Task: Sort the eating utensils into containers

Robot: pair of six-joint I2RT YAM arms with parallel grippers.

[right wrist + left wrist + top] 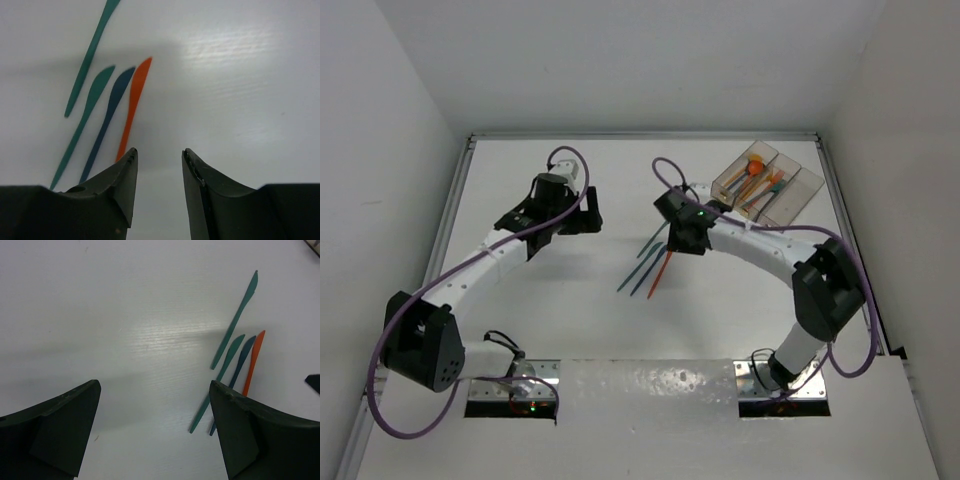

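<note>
Hovering over the white table [570,300], I see the clear three-bin tray [800,188] at its far right corner, orange and teal utensils [757,175] inside. My left gripper [155,387] hangs wide apart, empty. My right gripper [159,152] stands parted, holding nothing, beside four loose knives on the table: long teal knife [90,55], shorter teal knife [85,117], blue knife [107,117], orange knife [132,105].

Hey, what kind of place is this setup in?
Most likely a robotics lab test booth, not a kitchen: a white table boxed in by plain white walls, a left arm and right arm bolted at its near edge, plus a clear divided tray and plastic knives.
</note>
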